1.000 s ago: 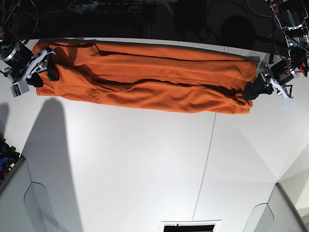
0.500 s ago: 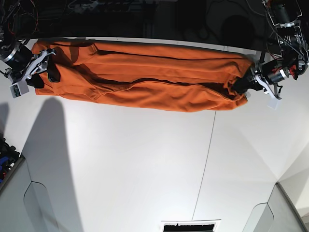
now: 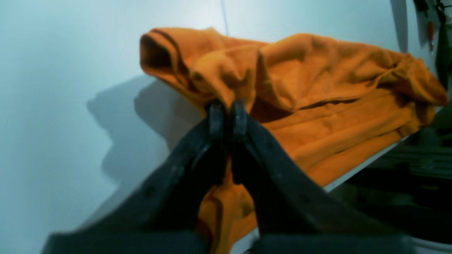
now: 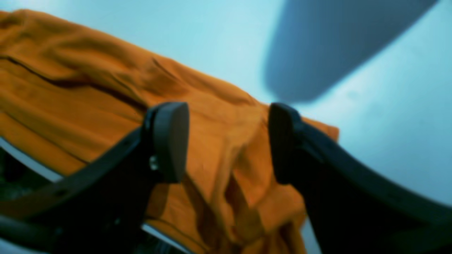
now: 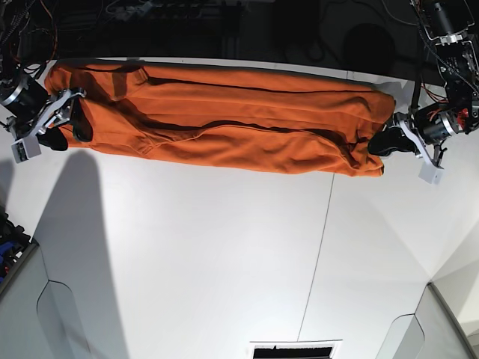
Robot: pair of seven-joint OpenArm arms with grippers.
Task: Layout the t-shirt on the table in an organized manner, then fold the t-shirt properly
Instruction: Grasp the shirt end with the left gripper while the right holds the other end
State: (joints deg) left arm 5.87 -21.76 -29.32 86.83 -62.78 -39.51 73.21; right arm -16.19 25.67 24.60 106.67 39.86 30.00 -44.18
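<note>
While the t-shirt (image 5: 224,120) lies stretched in a long, rumpled band along the far edge of the surface (image 5: 224,254), we see both claws at its two ends. Its orange cloth is gathered into lengthwise folds with dark creases between them, and its far side runs right along the surface's back rim. In the left wrist view the t-shirt (image 3: 317,88) bunches up near the camera into a raised, hollow fold, and part of the fabric lies beside the rim beneath the arm.

Our left claw (image 5: 378,142) sits at the end of the t-shirt on the base view's right. Up close, the left claw (image 3: 226,107) has its fingers pressed almost together, with a pinch of orange cloth caught between them, so it is clamped on the t-shirt's end.

Our right claw (image 5: 66,126) sits at the opposite end of the t-shirt. In its own blurred view the right claw (image 4: 227,141) stands wide apart, its fingers straddling the t-shirt (image 4: 88,106) with cloth showing in the gap; we cannot tell whether the pads touch the fabric, and nothing is gripped.

Nearer than the t-shirt, the surface is bare white, crossed by a thin dark seam (image 5: 318,254) that runs from below the shirt toward the near edge.
</note>
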